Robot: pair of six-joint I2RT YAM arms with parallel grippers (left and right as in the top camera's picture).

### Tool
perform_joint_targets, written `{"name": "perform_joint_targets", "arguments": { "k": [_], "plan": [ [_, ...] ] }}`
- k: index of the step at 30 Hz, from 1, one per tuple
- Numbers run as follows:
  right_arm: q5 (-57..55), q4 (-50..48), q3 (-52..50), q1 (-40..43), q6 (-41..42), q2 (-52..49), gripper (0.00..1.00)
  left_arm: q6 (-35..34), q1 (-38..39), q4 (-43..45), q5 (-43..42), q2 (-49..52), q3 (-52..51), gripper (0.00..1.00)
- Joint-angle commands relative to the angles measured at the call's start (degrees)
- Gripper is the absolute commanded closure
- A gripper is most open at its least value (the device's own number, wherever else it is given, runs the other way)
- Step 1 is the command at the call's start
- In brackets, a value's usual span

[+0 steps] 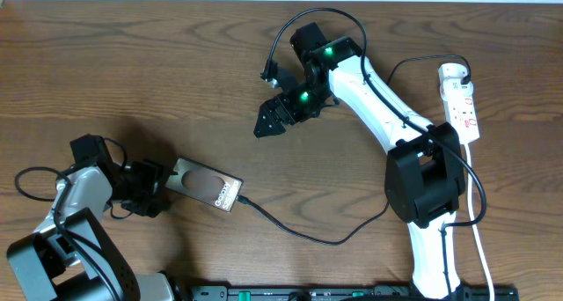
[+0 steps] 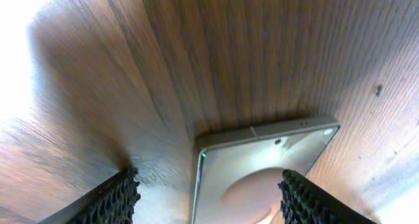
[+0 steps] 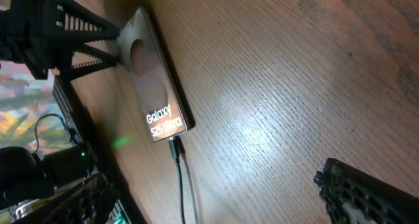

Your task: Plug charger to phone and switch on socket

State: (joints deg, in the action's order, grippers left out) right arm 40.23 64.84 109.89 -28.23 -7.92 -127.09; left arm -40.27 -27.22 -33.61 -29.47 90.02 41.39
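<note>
- The left gripper (image 1: 164, 188) is open, one finger beside and the other over the left end of the phone (image 1: 208, 185), which lies flat at the near left of the table (image 1: 132, 63).
- The charger (image 1: 308, 239) tip sits at the phone's right end, and its cable trails right toward the socket (image 1: 464, 107) at the far right.
- The right gripper (image 1: 267, 123) hangs open and empty, well apart from the phone.

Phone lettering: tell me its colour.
White lettering on the dark phone, clearest in the right wrist view.

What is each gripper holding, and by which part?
Nothing. The left gripper, open, has just one finger over the phone at the end opposite the charger, a gap showing; the right gripper hangs empty.
</note>
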Motion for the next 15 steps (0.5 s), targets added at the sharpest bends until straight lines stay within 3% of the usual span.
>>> {"name": "perform_joint_targets", "arguments": {
  "k": [1,8,15],
  "plan": [
    [0.37,-0.22,0.87,-0.24,0.13,0.42,0.01,2.43,-0.46,0.76,12.66,0.55,-0.02,0.26],
    [0.33,-0.66,0.87,-0.24,0.11,0.42,0.01,7.34,0.31,-1.90,5.64,-7.34,7.74,0.24],
    [-1.09,-0.83,0.87,-0.20,0.22,0.42,0.01,14.67,7.32,-13.79,5.73,-13.16,23.61,0.20]
  ]
}}
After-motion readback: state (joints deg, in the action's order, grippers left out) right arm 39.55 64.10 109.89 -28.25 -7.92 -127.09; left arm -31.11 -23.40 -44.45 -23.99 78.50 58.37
